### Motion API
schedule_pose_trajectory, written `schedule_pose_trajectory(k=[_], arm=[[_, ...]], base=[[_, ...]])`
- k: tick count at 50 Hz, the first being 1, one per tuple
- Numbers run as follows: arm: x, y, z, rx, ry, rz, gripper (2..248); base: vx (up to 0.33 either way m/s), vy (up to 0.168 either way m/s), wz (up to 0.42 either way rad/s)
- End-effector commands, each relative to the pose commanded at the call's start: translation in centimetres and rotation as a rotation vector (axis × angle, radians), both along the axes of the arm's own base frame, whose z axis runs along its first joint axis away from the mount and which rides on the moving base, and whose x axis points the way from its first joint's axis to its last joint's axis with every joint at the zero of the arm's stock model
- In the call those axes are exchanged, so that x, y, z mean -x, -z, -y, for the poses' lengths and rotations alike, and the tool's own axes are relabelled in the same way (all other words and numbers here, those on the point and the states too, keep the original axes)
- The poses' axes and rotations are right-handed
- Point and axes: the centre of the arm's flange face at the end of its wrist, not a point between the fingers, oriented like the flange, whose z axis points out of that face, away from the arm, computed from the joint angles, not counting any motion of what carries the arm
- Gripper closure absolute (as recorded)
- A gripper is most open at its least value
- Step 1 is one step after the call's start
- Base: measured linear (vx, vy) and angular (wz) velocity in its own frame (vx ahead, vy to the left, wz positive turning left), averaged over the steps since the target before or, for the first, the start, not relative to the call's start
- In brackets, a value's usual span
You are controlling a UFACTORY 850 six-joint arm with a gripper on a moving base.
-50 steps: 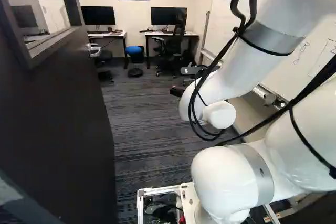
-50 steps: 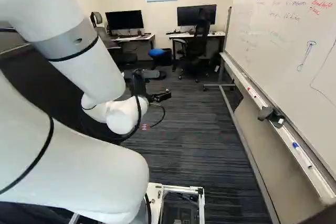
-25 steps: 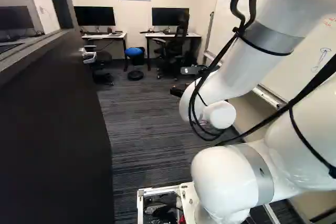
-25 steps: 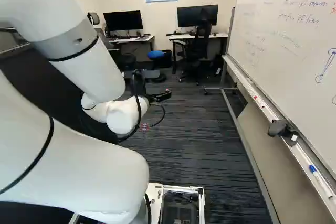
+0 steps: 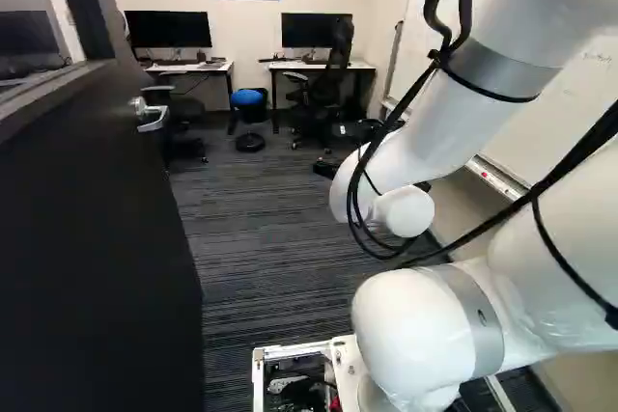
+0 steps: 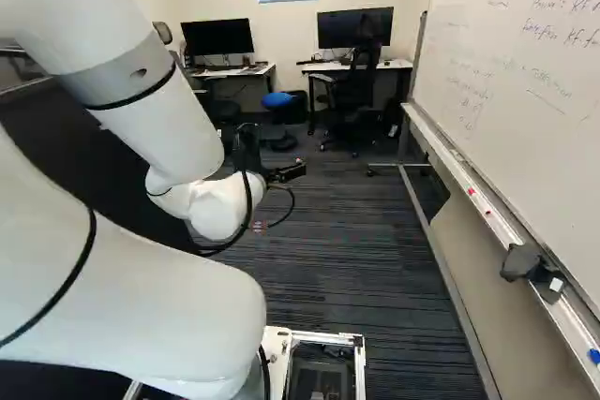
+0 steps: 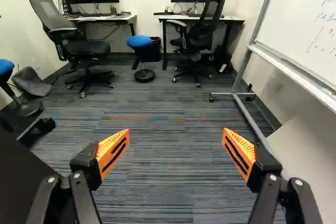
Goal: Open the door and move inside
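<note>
Two desks (image 7: 235,20), striped carpet (image 7: 163,156), whiteboard (image 6: 516,72), open door (image 5: 87,238)

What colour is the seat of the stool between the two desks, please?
The stool's seat is blue, clearest in the wrist view.

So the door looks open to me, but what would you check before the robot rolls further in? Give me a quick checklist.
1. Door standing open: ok, it is swung to the left in the left base view.
2. Gripper free of the handle: ok, its fingers are apart with nothing between them.
3. Carpet leading ahead: ok, it runs toward the desks.
4. Arm off the whiteboard: ok, carpet shows between them in the right base view.
5. Whole base past the doorway: cannot tell, its rear is out of sight.
</note>
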Motion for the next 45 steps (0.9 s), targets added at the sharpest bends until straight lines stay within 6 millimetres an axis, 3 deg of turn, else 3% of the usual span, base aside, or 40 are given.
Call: schedule_pose_trajectory(k=[45], arm=[[0.00, 0.00, 0.00, 0.000, 0.000, 0.000, 3]], base=[[0.224, 0.006, -0.003]])
